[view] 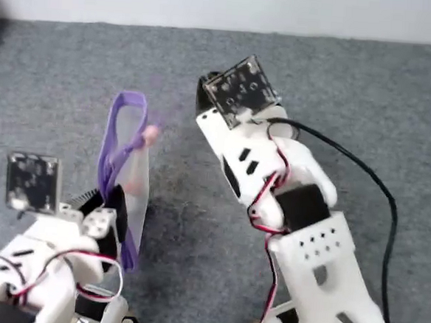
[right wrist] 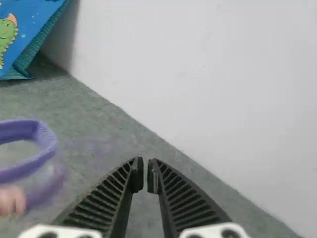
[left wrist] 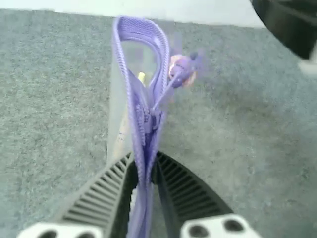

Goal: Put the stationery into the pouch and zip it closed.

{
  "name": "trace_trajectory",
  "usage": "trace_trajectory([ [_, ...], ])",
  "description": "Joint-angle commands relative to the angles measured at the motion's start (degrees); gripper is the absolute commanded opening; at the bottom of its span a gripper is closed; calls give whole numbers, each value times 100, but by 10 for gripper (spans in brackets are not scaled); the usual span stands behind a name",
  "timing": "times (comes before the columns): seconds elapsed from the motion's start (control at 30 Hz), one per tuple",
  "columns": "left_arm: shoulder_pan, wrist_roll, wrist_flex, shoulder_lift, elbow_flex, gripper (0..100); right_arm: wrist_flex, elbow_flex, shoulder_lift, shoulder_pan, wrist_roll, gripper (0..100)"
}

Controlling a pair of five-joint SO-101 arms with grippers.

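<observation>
The pouch (view: 134, 178) is clear plastic with a purple zipper band (left wrist: 143, 114) and hangs above the grey carpet. My left gripper (left wrist: 145, 173) is shut on the zipper band near one end of the pouch. The far end of the band gapes in a loop (view: 129, 100). A pink charm on the zipper pull (left wrist: 180, 69) dangles beside it. A pale yellow piece of stationery (left wrist: 141, 77) shows inside through the plastic. My right gripper (right wrist: 145, 174) is shut on nothing, just past the pouch's open end (right wrist: 29, 144), close to the wall.
Grey carpet (view: 354, 90) covers the table up to a white wall (right wrist: 208, 74). A blue bag with a dinosaur print (right wrist: 20, 34) leans at the wall. The right arm's black cable (view: 376, 187) trails across the carpet.
</observation>
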Motion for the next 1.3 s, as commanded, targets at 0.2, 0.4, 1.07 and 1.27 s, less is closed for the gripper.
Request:
trace_trajectory([
  [0.2,-70,-404,9,-1160,655,9,-207,-123,224,92,-62,8],
  [0.4,-70,-404,-35,-1213,804,10,1657,-141,-734,-523,-79,13],
  [1.07,-70,-642,-35,-1231,804,11,3240,220,-1490,-3415,-1670,184],
  [1.27,-70,-624,-325,-1231,796,11,2563,378,-1077,-3389,-1653,184],
])
